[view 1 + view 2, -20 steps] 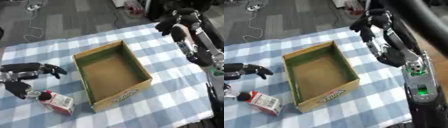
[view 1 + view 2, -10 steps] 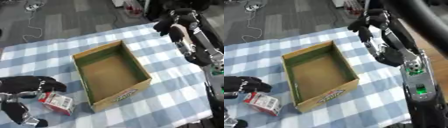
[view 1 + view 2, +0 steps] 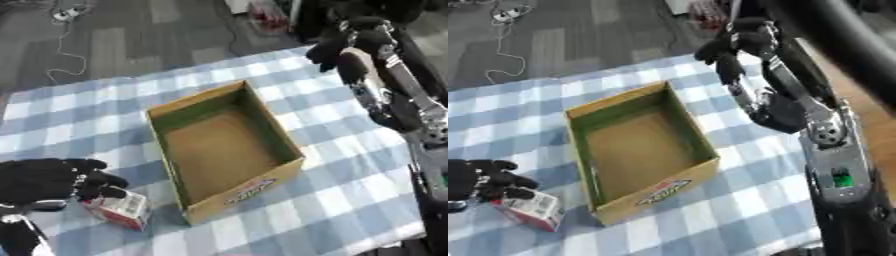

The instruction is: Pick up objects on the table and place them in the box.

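Checked cloth [image 3: 79, 105] in blue and white covers the table beneath both hands. Next in size, the cardboard box [image 3: 224, 148] stands open-topped and with nothing inside it, just to the right of the left hand and well below and left of the right hand. That right hand [image 3: 732, 47] hangs over the far edge of the cloth, fingers curled and holding nothing, its long black and silver arm running down the right side. At the near left, the left hand [image 3: 54, 179] has its open fingers above the upper end of a small red and white carton [image 3: 119, 210], which lies on the cloth directly below the fingertips, just beside the box's near left corner.
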Motion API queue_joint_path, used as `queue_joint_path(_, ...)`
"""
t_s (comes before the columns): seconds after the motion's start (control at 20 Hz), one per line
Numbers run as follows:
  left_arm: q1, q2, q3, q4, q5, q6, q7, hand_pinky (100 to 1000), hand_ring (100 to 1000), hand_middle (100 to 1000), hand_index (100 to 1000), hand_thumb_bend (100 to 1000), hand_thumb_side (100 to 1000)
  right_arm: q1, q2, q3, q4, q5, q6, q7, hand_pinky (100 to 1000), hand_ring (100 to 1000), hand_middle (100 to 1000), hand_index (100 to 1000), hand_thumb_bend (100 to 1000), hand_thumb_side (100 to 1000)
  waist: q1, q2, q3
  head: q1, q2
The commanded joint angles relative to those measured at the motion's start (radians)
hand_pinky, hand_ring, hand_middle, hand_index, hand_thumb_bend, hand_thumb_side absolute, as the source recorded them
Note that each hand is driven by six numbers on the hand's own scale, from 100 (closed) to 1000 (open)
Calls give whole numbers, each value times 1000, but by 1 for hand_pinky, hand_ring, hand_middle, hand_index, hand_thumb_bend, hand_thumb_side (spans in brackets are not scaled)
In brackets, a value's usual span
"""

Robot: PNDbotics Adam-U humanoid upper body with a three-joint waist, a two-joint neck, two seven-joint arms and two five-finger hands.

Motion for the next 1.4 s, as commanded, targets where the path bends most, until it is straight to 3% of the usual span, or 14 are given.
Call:
queue_joint_path(0.05, -5, 33, 9, 0, -34, -157, -130, 1000, 889, 955, 995, 461, 870, -10, -19, 0, -13, -5, -2, 3, 391, 439, 513, 684, 100, 1000, 1, -7, 0, -8, -5)
queue_joint_path(0.8, -38, -1, -15, 73, -95, -178, -95, 1000, 922, 969, 986, 445, 892, -14, -15, 3, -13, -10, -4, 8, 392, 440, 513, 683, 100, 1000, 2, -7, -7, -11, -5)
queue_joint_path(1.4, -41, 22, 32, -5, -23, -134, -82, 1000, 928, 976, 987, 441, 904, -11, -19, 2, -13, -10, -5, 8, 393, 440, 512, 682, 100, 1000, 2, -10, -1, -14, -5)
